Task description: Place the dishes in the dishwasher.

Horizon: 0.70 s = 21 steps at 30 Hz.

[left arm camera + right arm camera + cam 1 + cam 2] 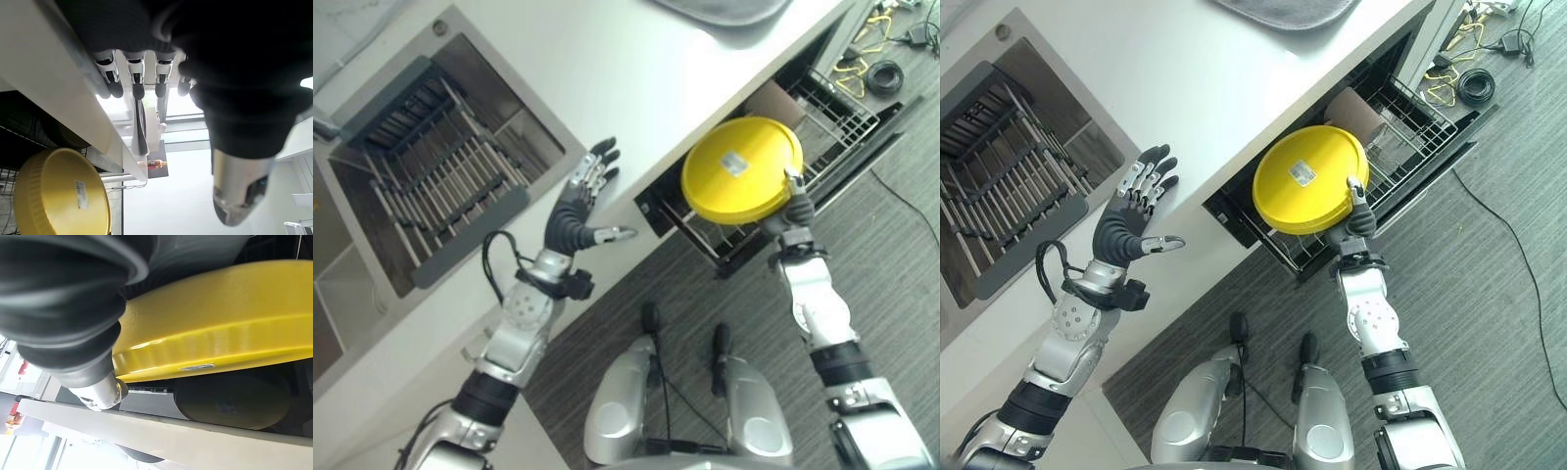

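A white bench (636, 78) has a sunken sink (372, 284) set into it, holding a dish rack (435, 181). A grey cloth (1283, 12) lies at its far edge.

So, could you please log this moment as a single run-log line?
right hand: shut on yellow plate, over open dishwasher rack | left hand: open, holding nothing, at counter edge | plate not yet racked

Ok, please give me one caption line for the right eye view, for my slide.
Right hand holds a yellow plate over the open dishwasher rack; left hand is open at the counter edge.
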{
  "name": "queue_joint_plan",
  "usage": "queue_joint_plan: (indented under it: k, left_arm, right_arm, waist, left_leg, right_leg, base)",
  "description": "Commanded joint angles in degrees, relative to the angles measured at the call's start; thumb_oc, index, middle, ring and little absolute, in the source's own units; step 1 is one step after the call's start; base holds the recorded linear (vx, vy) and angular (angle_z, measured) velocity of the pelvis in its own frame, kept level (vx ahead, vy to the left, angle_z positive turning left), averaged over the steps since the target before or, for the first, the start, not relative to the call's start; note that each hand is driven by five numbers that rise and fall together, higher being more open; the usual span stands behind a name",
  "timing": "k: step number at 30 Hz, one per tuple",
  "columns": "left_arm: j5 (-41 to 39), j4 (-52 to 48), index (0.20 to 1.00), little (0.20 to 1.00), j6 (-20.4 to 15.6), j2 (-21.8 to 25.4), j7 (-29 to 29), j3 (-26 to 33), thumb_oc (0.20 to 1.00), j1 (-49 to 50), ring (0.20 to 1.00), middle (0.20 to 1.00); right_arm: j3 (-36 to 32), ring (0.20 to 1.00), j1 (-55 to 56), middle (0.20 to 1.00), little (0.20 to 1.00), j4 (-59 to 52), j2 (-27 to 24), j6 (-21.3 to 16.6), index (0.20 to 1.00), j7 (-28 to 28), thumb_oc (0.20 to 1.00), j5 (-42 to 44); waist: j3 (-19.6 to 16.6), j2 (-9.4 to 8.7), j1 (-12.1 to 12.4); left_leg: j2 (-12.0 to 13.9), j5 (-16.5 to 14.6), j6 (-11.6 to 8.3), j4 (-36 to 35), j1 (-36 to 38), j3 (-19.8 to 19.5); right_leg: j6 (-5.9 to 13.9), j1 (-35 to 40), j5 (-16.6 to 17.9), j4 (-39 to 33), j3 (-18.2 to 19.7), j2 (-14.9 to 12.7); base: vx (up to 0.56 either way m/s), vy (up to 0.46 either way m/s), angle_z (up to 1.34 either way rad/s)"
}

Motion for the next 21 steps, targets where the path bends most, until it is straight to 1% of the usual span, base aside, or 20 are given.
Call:
queue_joint_plan:
  k: [1, 6, 8, 12, 16, 17, 19, 20, 21]
  left_arm:
    - [1.9, -2.8, 1.000, 1.000, -1.9, 2.2, 0.3, 0.1, 1.000, 0.9, 1.000, 1.000]
    - [1.3, -2.3, 1.000, 1.000, -2.5, 2.8, -0.1, -0.4, 1.000, -0.2, 1.000, 1.000]
    - [1.0, -2.1, 1.000, 1.000, -2.5, 3.0, -0.1, -1.0, 1.000, -1.3, 1.000, 1.000]
    - [-0.1, -1.7, 1.000, 1.000, -2.7, 3.8, -0.5, -1.7, 1.000, -3.3, 1.000, 1.000]
    - [-1.0, -1.7, 1.000, 1.000, -2.6, 4.9, -0.9, -1.8, 1.000, -5.1, 1.000, 1.000]
    - [-1.0, -1.8, 1.000, 1.000, -2.5, 5.1, -0.7, -2.0, 1.000, -5.4, 1.000, 1.000]
    - [-1.5, -1.7, 1.000, 1.000, -2.5, 5.7, -0.8, -2.0, 1.000, -6.4, 1.000, 1.000]
    - [-1.5, -1.6, 1.000, 1.000, -2.4, 5.7, -0.9, -2.0, 1.000, -6.5, 1.000, 1.000]
    - [-2.0, -1.4, 1.000, 1.000, -2.4, 6.0, -1.0, -2.0, 1.000, -7.3, 1.000, 1.000]
  right_arm:
    - [-2.0, 0.200, -3.6, 0.200, 0.200, -6.2, 0.3, -2.2, 0.200, 1.0, 0.200, -1.7]
    - [-2.5, 0.200, -6.9, 0.200, 0.200, -6.1, -1.2, -2.7, 0.200, -3.3, 0.200, -3.9]
    - [-2.6, 0.200, -9.6, 0.200, 0.200, -4.2, -2.3, -2.4, 0.200, -6.2, 0.200, -6.9]
    - [-3.0, 0.200, -14.0, 0.200, 0.200, 0.1, -4.4, -1.6, 0.200, -8.9, 0.200, -10.7]
    - [-3.6, 0.200, -18.7, 0.200, 0.200, 3.7, -7.2, 0.4, 0.200, -11.3, 0.200, -15.6]
    - [-3.5, 0.200, -19.7, 0.200, 0.200, 4.4, -8.0, 0.8, 0.200, -12.2, 0.200, -18.2]
    - [-3.3, 0.200, -21.6, 0.200, 0.200, 5.9, -9.5, 3.5, 0.200, -14.7, 0.200, -27.6]
    - [-3.2, 0.200, -21.9, 0.200, 0.200, 6.2, -9.7, 3.7, 0.200, -15.2, 0.200, -28.5]
    - [-2.4, 0.200, -23.7, 0.200, 0.200, 8.4, -11.1, 5.9, 0.200, -16.1, 0.200, -36.3]
  waist:
    - [-1.0, -2.53, 0.4]
    - [-1.0, -2.69, 1.1]
    - [-1.0, -2.71, 1.5]
    - [-1.0, -2.68, 2.1]
    - [-1.0, -2.75, 2.8]
    - [-1.0, -2.73, 2.9]
    - [-1.0, -2.75, 3.0]
    - [-1.0, -2.72, 3.0]
    - [-1.0, -2.67, 3.2]
  left_leg:
    - [-2.0, -3.9, 2.08, 4.1, -2.7, -3.4]
    - [-2.2, -3.9, 2.34, 4.6, -4.0, -3.6]
    - [-2.2, -3.9, 2.38, 4.8, -4.6, -3.6]
    - [-2.2, -3.8, 2.36, 5.2, -5.7, -3.8]
    - [-2.3, -3.8, 2.34, 5.3, -6.8, -4.1]
    - [-2.4, -3.7, 2.34, 5.3, -7.0, -4.3]
    - [-2.6, -3.8, 2.27, 5.6, -7.7, -4.4]
    - [-2.5, -3.8, 2.27, 5.6, -7.9, -4.5]
    - [-2.6, -3.8, 2.23, 5.7, -8.2, -4.4]
  right_leg:
    - [2.37, -1.1, 2.7, 0.0, -3.1, -5.1]
    - [2.40, -2.4, 2.8, 0.6, -2.9, -4.9]
    - [2.38, -2.9, 2.9, 0.6, -2.9, -4.8]
    - [2.36, -3.7, 3.1, 0.8, -3.0, -4.6]
    - [2.37, -4.6, 3.3, 0.7, -3.1, -4.5]
    - [2.35, -4.9, 3.3, 0.7, -3.0, -4.4]
    - [2.39, -5.6, 3.2, 1.2, -3.0, -4.5]
    - [2.38, -5.8, 3.2, 1.2, -3.0, -4.5]
    - [2.33, -6.1, 3.3, 1.2, -3.1, -4.5]
  base:
    - [0.00, 0.000, 0.00]
    - [-0.03, -0.002, 0.06]
    - [-0.03, -0.003, 0.08]
    - [-0.01, 0.000, 0.04]
    - [-0.02, -0.003, 0.07]
    - [-0.04, 0.013, 0.05]
    - [-0.04, 0.017, 0.02]
    - [-0.04, 0.020, 0.00]
    - [-0.05, 0.018, 0.01]
